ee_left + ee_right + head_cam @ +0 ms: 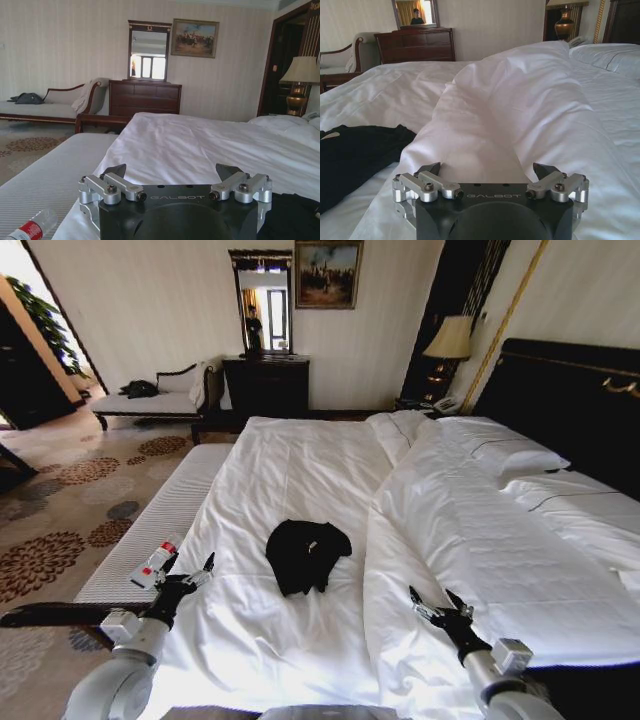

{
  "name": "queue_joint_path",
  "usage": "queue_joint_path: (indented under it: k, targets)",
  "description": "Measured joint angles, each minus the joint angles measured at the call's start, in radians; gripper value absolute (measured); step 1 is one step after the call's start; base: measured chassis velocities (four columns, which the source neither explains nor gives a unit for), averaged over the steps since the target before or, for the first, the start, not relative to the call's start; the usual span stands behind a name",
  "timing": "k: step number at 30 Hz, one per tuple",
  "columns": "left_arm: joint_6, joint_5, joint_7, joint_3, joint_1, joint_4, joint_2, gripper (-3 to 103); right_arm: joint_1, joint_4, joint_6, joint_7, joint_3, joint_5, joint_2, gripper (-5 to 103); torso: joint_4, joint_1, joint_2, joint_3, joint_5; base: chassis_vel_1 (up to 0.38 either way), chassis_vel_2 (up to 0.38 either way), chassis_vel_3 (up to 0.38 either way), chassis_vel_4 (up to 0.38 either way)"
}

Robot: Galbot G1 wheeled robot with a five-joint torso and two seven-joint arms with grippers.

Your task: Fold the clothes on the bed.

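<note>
A black T-shirt lies crumpled in a heap on the white sheet of the bed, about midway across its near part, just left of the bunched white duvet that covers the bed's right side. The left gripper hovers over the bed's left edge, near a plastic bottle lying on the striped bench alongside, its jaws spread wide and holding nothing. The right gripper hangs above the duvet's near fold, to the right of the shirt and apart from it, its jaws also spread and empty.
</note>
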Motion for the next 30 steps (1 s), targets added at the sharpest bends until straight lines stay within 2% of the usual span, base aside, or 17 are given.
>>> queue_joint_path:
  k: [3, 5, 8, 11, 12, 16, 19, 21, 22, 24, 25, 26, 27, 30]
  targets:
    - [0.0, 0.0, 0.0, 0.0, -0.002, 0.0, 0.0, 100, 0.001, 0.0, -0.004, 0.0, -0.004, 0.001, 0.0, 100, 0.0, 0.0, 0.0, 0.0, 0.0001, 0.0, 0.0, 0.0, 0.0]
    - [0.0, 0.0, 0.0, 0.002, -0.004, 0.0, 0.0, 100, 0.005, 0.001, -0.005, -0.001, -0.008, 0.001, 0.002, 90, 0.0, 0.0, 0.0, 0.0, 0.0001, 0.0, 0.0, 0.0, 0.0]
    - [0.0, 0.0, 0.0, 0.002, -0.003, -0.001, 0.0, 100, 0.006, 0.001, -0.003, -0.001, -0.01, 0.001, 0.005, 84, 0.0, 0.0, 0.0, 0.0, 0.0, 0.0, 0.0, 0.0, 0.0]
    - [0.001, 0.001, 0.0, 0.002, -0.002, -0.001, 0.0, 100, 0.006, 0.001, 0.008, 0.0, -0.011, 0.002, 0.008, 68, 0.0, 0.0, 0.0, 0.0, -0.0001, 0.0, 0.0, 0.0, 0.0]
    - [0.001, 0.001, 0.0, 0.002, -0.002, -0.001, 0.0, 100, 0.006, 0.001, 0.008, 0.0, -0.011, 0.002, 0.008, 68, 0.0, 0.0, 0.0, 0.0, -0.0001, 0.0, 0.0, 0.0, 0.0]
    - [0.002, 0.002, 0.0, 0.003, -0.002, -0.007, -0.002, 100, 0.004, 0.003, 0.014, 0.0, -0.013, 0.001, 0.012, 47, 0.0, 0.0, 0.0, 0.0, 0.0001, 0.0, 0.0, 0.0, 0.0]
    - [0.002, 0.002, 0.0, 0.003, -0.001, -0.008, -0.002, 100, 0.002, 0.004, 0.021, 0.0, -0.014, 0.0, 0.013, 41, 0.0, 0.0, 0.0, 0.0, 0.0, 0.0, 0.0, 0.0, 0.0]
    - [0.002, 0.003, -0.001, 0.003, 0.001, -0.009, -0.002, 100, 0.0, 0.003, 0.039, -0.013, -0.014, -0.015, 0.014, 30, 0.0, 0.0, 0.0, 0.0, 0.0, 0.0, 0.0, 0.0, 0.0]
    - [0.002, 0.003, -0.001, 0.003, 0.001, -0.009, -0.002, 100, 0.0, 0.003, 0.039, -0.013, -0.014, -0.015, 0.014, 30, 0.0, 0.0, 0.0, 0.0, 0.0, 0.0, 0.0, 0.0, 0.0]
    - [0.002, 0.003, 0.0, 0.002, 0.002, -0.009, -0.003, 100, -0.004, 0.002, 0.067, -0.034, -0.013, -0.059, 0.016, 19, 0.0001, 0.0, 0.0, 0.0, 0.0, 0.0, 0.0, 0.0, 0.0]
    - [0.002, 0.003, -0.001, 0.002, 0.003, -0.01, -0.003, 100, -0.005, 0.002, 0.074, -0.037, -0.013, -0.069, 0.016, 19, 0.0, 0.0, 0.0, 0.0, 0.0, 0.0, 0.0, 0.0, 0.0]
    - [0.002, 0.003, 0.0, 0.002, 0.003, -0.01, -0.003, 100, -0.006, 0.003, 0.08, -0.039, -0.013, -0.085, 0.017, 14, 0.0, 0.0, 0.0, 0.0, 0.0001, 0.0, 0.0, 0.0, 0.0]
    - [0.002, 0.003, -0.001, 0.003, 0.002, -0.011, -0.003, 100, -0.006, 0.005, 0.081, -0.04, -0.013, -0.105, 0.02, 2, 0.0, 0.0, 0.0, 0.0, 0.0, 0.0, 0.0, 0.0, 0.0]
    - [0.002, 0.003, -0.001, 0.003, 0.0, -0.011, -0.002, 100, -0.007, 0.009, 0.078, -0.039, -0.012, -0.112, 0.023, 1, 0.0, 0.0, 0.0, 0.0, 0.0, 0.0, 0.0, 0.0, 0.0]
